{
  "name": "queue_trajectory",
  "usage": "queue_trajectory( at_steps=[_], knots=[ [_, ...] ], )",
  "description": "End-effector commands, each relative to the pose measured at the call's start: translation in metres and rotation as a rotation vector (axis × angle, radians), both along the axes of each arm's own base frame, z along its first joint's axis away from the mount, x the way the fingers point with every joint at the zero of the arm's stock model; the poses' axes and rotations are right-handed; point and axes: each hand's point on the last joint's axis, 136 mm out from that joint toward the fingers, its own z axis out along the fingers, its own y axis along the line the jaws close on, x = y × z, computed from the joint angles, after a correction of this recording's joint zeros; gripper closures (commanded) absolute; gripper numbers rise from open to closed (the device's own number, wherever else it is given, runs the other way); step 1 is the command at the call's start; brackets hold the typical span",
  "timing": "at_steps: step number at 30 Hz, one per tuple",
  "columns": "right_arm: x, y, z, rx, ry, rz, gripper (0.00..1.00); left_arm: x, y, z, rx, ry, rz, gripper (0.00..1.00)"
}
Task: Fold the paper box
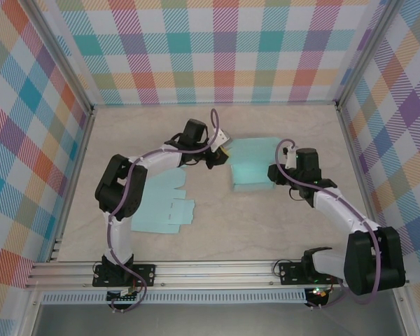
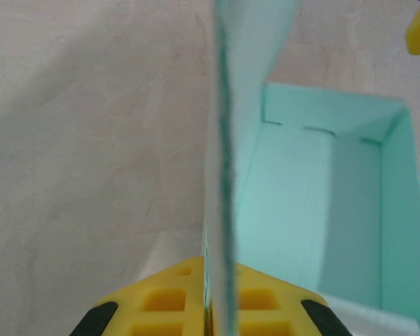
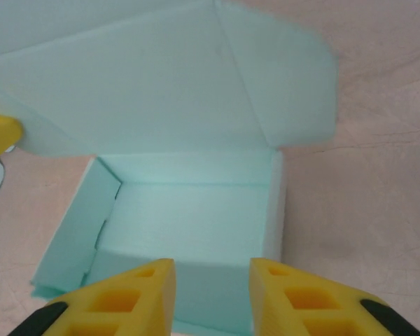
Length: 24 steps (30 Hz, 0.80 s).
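**One box between two grippers**

We see one paper box [image 1: 250, 178] just right of the middle of the top view. It is half made: its walls stand up, and its lid flap [image 3: 161, 84] lies back, open, toward the top of the frame. With the lid out like that, the box is longest from top to bottom of the frame.

The box sits between our two grippers. The left gripper [image 1: 222, 151] is at the box's left edge. In the left wrist view its yellow fingers [image 2: 171, 297] are pressed tight on the thin side flap of the open lid, which stands up straight between them.

The right gripper [image 1: 278, 173] is at the box's right edge. In the right wrist view its fingers are partly apart, and the near wall of the box shows in the gap. We do not think it is pinching anything.

Both grippers are right at the box, so neither is nearer. We think the lid comes next.

At the lower left of the table [image 1: 266, 231] lie flat sheets [image 1: 164, 206]. They overlap, so we cannot count them.
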Motion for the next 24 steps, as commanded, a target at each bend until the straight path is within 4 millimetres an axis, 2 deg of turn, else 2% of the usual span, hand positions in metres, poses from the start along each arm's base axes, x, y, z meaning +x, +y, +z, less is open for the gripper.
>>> queue_trajectory(
  at_steps=[1, 4, 7, 15, 18, 24],
  knots=[
    [0.019, -0.009, 0.031, -0.050, -0.130, -0.036, 0.59, -0.002, -0.003, 0.019, -0.021, -0.040, 0.025, 0.91],
    [0.025, -0.019, 0.033, -0.156, -0.192, -0.026, 0.48, -0.004, -0.002, 0.018, -0.007, -0.045, 0.016, 0.91],
    [0.032, -0.019, 0.032, -0.207, -0.244, 0.030, 0.38, -0.005, -0.002, 0.018, -0.003, -0.044, 0.007, 0.91],
    [0.055, -0.030, 0.028, -0.150, -0.300, 0.128, 0.36, -0.007, -0.002, 0.019, 0.013, -0.056, -0.020, 0.91],
    [0.062, -0.029, 0.022, -0.141, -0.293, 0.171, 0.35, -0.008, -0.002, 0.021, 0.022, -0.057, -0.031, 0.91],
    [0.069, -0.017, 0.025, -0.072, -0.316, 0.261, 0.35, -0.011, -0.002, 0.023, 0.033, -0.061, -0.055, 0.91]
  ],
)
